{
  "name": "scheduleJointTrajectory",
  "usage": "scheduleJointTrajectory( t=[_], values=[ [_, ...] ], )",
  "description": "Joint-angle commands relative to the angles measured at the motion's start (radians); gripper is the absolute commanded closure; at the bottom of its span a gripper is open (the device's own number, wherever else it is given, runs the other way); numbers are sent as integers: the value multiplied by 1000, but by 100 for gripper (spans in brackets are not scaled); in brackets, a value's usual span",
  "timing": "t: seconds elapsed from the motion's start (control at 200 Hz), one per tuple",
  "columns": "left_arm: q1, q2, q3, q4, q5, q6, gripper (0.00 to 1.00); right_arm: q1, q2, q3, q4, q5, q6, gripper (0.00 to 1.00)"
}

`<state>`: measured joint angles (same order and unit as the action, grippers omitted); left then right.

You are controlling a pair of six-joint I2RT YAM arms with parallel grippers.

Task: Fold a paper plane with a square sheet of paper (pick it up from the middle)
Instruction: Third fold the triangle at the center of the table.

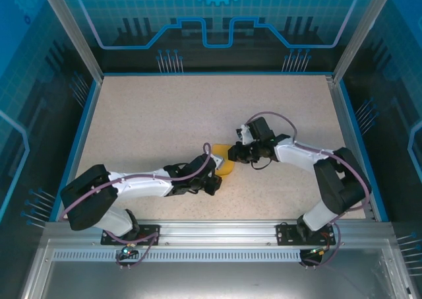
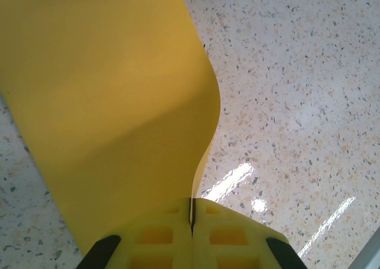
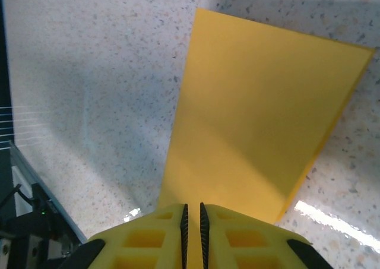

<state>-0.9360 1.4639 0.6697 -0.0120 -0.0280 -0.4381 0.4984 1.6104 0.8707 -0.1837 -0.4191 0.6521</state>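
The square sheet of paper (image 1: 225,164) is orange-yellow and hangs between both grippers just above the speckled table. My left gripper (image 1: 215,174) is shut on its near edge. In the left wrist view the sheet (image 2: 113,103) rises from the closed gripper (image 2: 192,212) and bows to the right. My right gripper (image 1: 233,155) meets the sheet from the other side. In the right wrist view that gripper (image 3: 192,215) has its jaws a narrow slit apart, with the sheet (image 3: 255,120) running in between them. The sheet looks four-cornered and flat there. A paper plane is out of view.
The speckled table (image 1: 165,114) has a blue rim (image 1: 86,121) and dark, blue-patterned walls on three sides. An aluminium rail (image 1: 217,230) with both arm bases runs along the near edge. In the right wrist view the table's edge and a dark fixture (image 3: 24,221) sit at lower left.
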Motion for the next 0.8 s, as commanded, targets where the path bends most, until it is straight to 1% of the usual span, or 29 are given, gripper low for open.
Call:
scheduleJointTrajectory(
  t=[0.0, 0.08, 0.3, 0.365, 0.52, 0.795],
  values=[
    [17, -31, -19, 21, 51, 19, 98, 14, 67, 64, -56, 36, -23, 84],
    [26, -30, -24, 26, 64, 19, 98, 19, 127, 114, -91, 47, -45, 87],
    [55, -23, -30, 45, 105, 15, 97, 38, 236, 196, -174, 126, -93, 86],
    [70, -21, -29, 46, 126, 15, 96, 42, 252, 207, -194, 156, -101, 87],
    [107, -6, -18, 41, 172, 19, 95, 51, 291, 238, -233, 183, -128, 86],
    [159, 35, 1, 30, 201, 27, 93, 57, 304, 257, -262, 208, -144, 86]
  ],
)
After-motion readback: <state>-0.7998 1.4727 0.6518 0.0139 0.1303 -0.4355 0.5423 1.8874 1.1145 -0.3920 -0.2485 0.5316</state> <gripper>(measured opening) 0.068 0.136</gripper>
